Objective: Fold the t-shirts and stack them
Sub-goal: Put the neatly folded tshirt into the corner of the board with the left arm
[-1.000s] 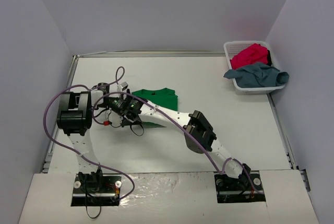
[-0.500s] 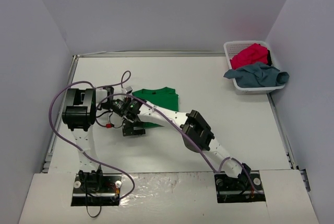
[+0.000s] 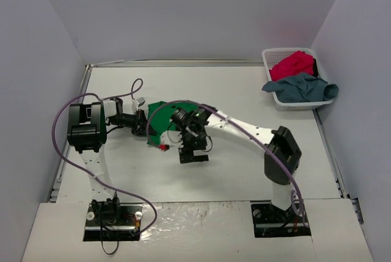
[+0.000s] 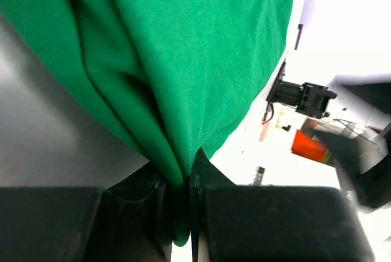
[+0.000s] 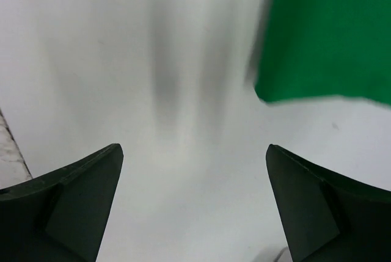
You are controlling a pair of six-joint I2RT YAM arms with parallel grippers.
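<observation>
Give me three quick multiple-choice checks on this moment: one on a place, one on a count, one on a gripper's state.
1. Where is the green t-shirt?
A. in the basket
B. on the table, left of centre
C. hanging on the back wall

2. How many t-shirts are at the white basket?
A. one
B. three
C. two

3. The left gripper is:
A. shut on the green t-shirt
B. open over bare table
C. shut on nothing

Answers:
1 B: the top view shows it on the table, left of centre.
2 C: the red t-shirt and the grey-blue t-shirt, which hangs over the rim.
3 A: the left wrist view shows green cloth pinched in its jaws.
</observation>
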